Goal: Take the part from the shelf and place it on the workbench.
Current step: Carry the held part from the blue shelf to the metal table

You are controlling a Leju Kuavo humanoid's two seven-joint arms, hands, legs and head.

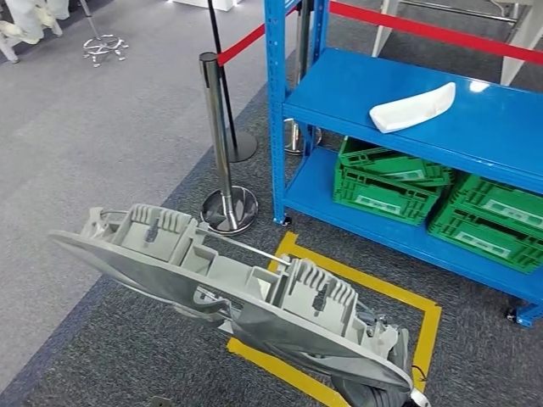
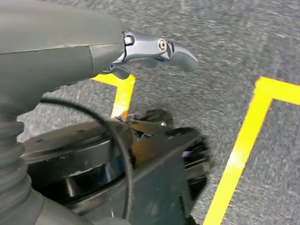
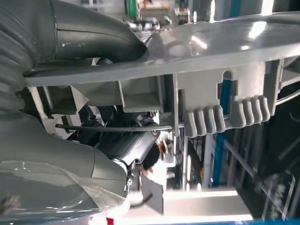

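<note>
While grey carpet (image 1: 96,153) covers the floor, a yellow tape outline (image 1: 422,309) marks a box on it at about 5 o'clock in the head view, just in front of a blue metal shelf (image 1: 410,102) that fills the 1 to 3 o'clock area. A chrome barrier post (image 1: 221,136) with a round base stands at 12 o'clock beside the shelf's corner upright, and a red belt (image 1: 442,32) runs from it and across behind the shelf. A second dark post leans behind it.

On the shelf's upper deck lies a long white moulded piece (image 1: 413,108), flat and alone. On the lower deck sit green plastic crates (image 1: 384,182), stacked at 2 o'clock, with more at 3 o'clock; what they hold cannot be made out.

The long grey ribbed part (image 1: 217,271) is off the shelf, stretched from 9 to 5 o'clock low in the head view, tilted above the carpet. The right hand (image 3: 116,140) grips it, thumb over its flat face and dark fingers under the ribbing, as the right wrist view shows. The left hand (image 2: 155,49) hangs over the carpet and tape, fingers extended, holding nothing.
</note>
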